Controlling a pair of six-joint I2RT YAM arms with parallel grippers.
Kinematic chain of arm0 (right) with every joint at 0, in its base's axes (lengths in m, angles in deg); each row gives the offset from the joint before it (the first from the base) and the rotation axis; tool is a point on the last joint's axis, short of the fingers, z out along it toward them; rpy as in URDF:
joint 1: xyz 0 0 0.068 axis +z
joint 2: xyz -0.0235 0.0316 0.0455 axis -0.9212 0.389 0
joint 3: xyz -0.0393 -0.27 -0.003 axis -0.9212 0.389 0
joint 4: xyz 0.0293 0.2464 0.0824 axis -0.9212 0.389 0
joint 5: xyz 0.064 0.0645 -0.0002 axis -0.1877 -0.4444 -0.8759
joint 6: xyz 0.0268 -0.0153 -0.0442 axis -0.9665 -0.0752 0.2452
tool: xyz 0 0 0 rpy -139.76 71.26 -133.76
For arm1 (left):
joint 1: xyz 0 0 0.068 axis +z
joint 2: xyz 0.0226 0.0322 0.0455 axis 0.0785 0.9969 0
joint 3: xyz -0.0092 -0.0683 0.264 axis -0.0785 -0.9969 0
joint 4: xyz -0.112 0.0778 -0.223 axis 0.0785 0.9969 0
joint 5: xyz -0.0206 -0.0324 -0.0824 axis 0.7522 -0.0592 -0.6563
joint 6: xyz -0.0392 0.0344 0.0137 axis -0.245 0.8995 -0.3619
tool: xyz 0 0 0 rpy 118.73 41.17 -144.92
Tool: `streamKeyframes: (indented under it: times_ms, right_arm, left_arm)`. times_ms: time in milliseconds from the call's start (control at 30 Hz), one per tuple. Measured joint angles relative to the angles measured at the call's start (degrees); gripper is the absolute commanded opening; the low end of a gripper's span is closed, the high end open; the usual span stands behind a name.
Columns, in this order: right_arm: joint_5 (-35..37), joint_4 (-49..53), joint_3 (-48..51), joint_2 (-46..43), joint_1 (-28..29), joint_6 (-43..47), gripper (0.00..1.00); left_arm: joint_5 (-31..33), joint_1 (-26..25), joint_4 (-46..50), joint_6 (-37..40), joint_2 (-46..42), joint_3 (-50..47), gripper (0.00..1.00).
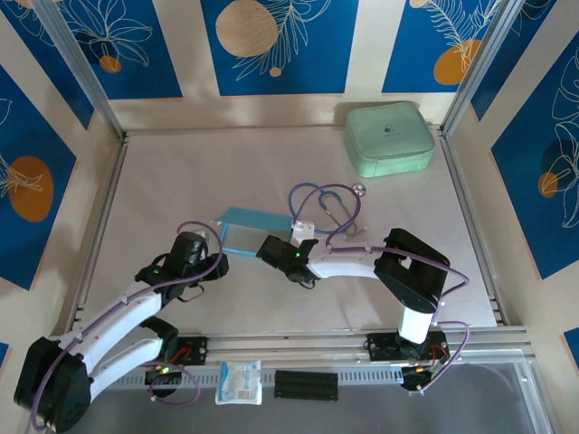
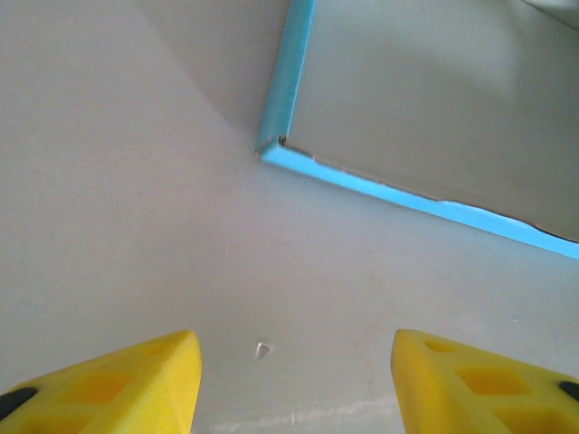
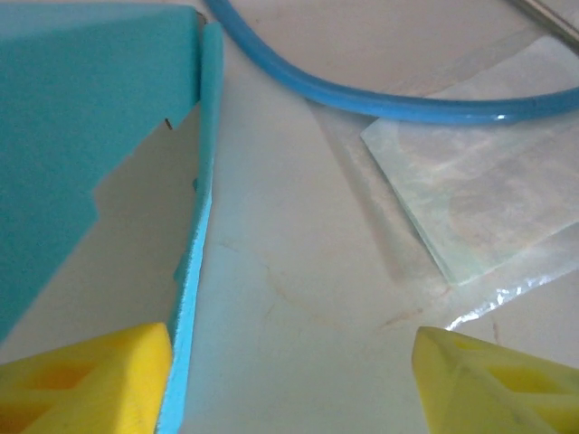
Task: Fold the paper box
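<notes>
While left gripper and right gripper gape empty, the paper box is thin, sharp-cornered card.

The paper box is seen lying flat near the middle of the table, partly folded. A light blue panel is shown on its far side and a grey-white face nearer, bordered by thin blue upturned edges joined at a corner.

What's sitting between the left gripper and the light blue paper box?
Only bare beige tabletop, in the left wrist view, separates the left gripper from the thin blue-edged paper box.
</notes>
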Motion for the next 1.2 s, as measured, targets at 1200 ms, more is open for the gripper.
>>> streamKeyframes:
  times_ms: [1200]
  right_arm:
    - [-45.97, 7.91, -3.45, -21.73, -21.57, -3.82, 0.79]
  left_arm:
    - [-17.73, 16.55, 27.41, 20.06, 34.53, 51.15, 0.66]
